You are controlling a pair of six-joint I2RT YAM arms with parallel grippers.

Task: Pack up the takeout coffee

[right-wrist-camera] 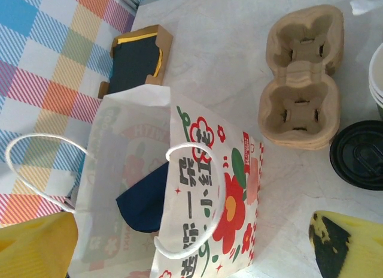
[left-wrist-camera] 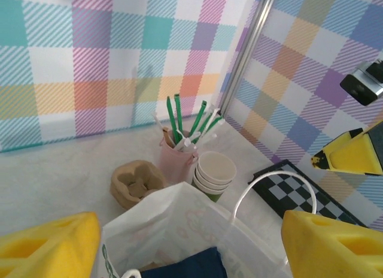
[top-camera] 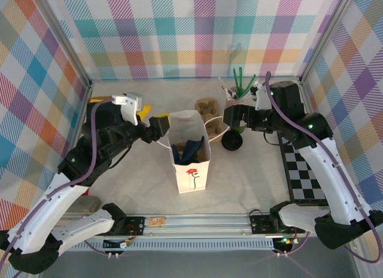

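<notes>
Takeout coffee, likely light, crushable and best pinched low around the cup wall, I cannot place, perhaps inside the white paper bag [top-camera: 190,170] beneath something navy [right-wrist-camera: 143,200], while the left gripper [top-camera: 160,125] at its 10 o'clock and the right gripper [top-camera: 230,116] at 2 o'clock both gape empty.

My left arm [top-camera: 60,194] extends forward from its base, elbow bent, forearm angled inward. My left gripper [top-camera: 157,127] points right, jaws spread wide, gripping nothing. My right arm [top-camera: 329,170] is bent inward likewise. My right gripper [top-camera: 230,116] points left, jaws wide apart, gripping nothing.
</notes>
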